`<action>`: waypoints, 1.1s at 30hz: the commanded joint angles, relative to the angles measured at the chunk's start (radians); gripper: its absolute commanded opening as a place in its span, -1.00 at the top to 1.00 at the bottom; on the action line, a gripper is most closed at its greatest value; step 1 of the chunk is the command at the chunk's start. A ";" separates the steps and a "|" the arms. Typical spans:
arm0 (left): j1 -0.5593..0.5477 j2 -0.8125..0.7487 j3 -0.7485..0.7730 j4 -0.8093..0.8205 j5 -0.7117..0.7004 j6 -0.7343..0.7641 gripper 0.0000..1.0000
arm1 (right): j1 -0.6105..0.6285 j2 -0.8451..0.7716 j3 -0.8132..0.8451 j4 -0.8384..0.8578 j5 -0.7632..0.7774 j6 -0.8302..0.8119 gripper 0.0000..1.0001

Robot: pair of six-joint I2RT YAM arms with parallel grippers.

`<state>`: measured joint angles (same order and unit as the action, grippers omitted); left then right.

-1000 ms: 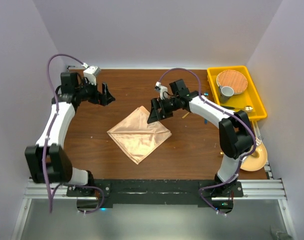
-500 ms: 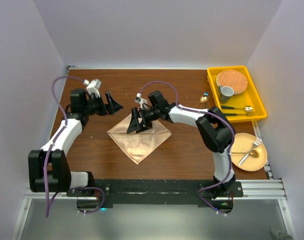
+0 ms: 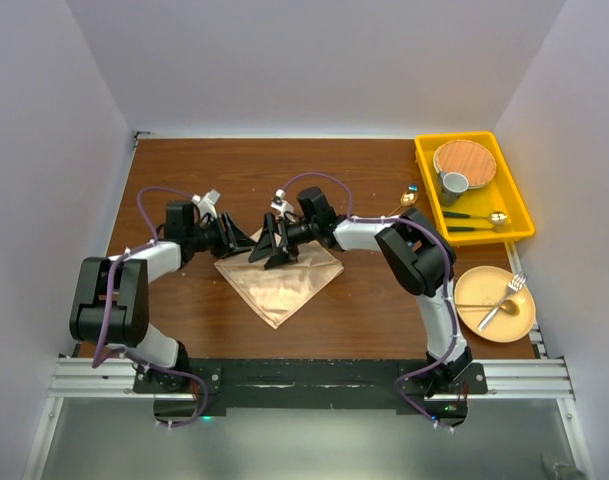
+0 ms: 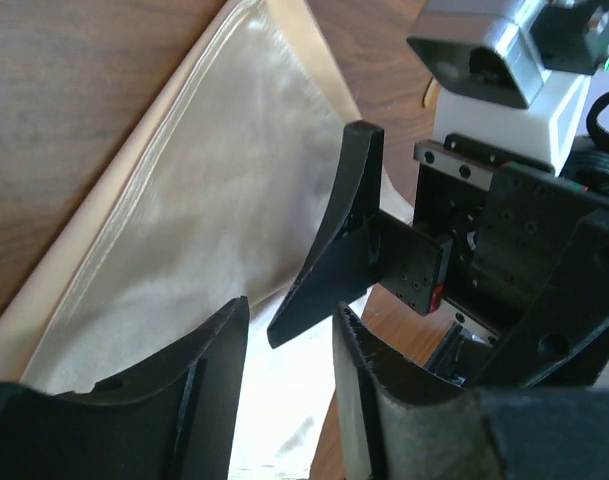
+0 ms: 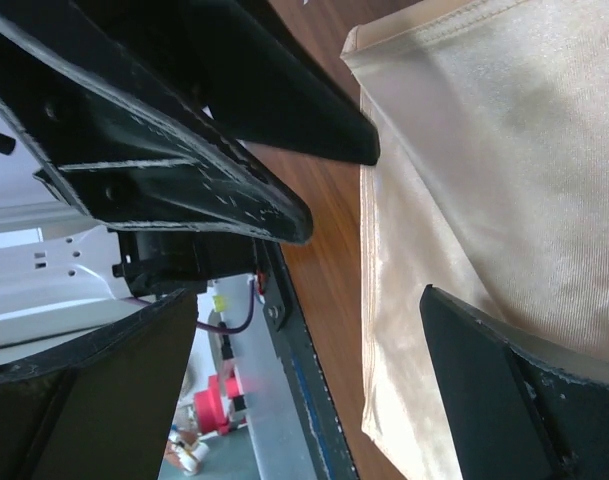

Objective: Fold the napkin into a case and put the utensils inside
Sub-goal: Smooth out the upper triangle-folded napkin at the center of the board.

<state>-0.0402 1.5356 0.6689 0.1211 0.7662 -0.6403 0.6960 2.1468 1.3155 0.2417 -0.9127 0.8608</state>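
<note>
Tally around the yellow bin (image 3: pixel 489 236)
Inside it: one wooden plate (image 3: pixel 464 158), one cup (image 3: pixel 453 183), two utensils (image 3: pixel 496 216). Left of it: one napkin (image 3: pixel 279 275), one blue-tipped spoon (image 3: pixel 408 199). In front of it: one yellow plate (image 3: pixel 519 322), one fork (image 3: pixel 502 303).

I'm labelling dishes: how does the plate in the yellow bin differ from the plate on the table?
The bin plate is wood-toned; the table plate is yellow. The bin plate shares the yellow bin with a cup; the table plate holds a fork. Both are round.

Even bright light, glare on napkin (image 4: pixel 199 225)
</note>
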 commanded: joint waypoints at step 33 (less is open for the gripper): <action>0.019 0.225 0.024 -0.152 -0.148 0.114 0.53 | -0.233 -0.076 -0.197 -0.386 -0.239 -0.302 -0.93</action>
<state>-0.0330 1.7260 0.6945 0.0311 0.7483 -0.5854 0.4774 2.1056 1.1366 0.0765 -1.1336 0.7025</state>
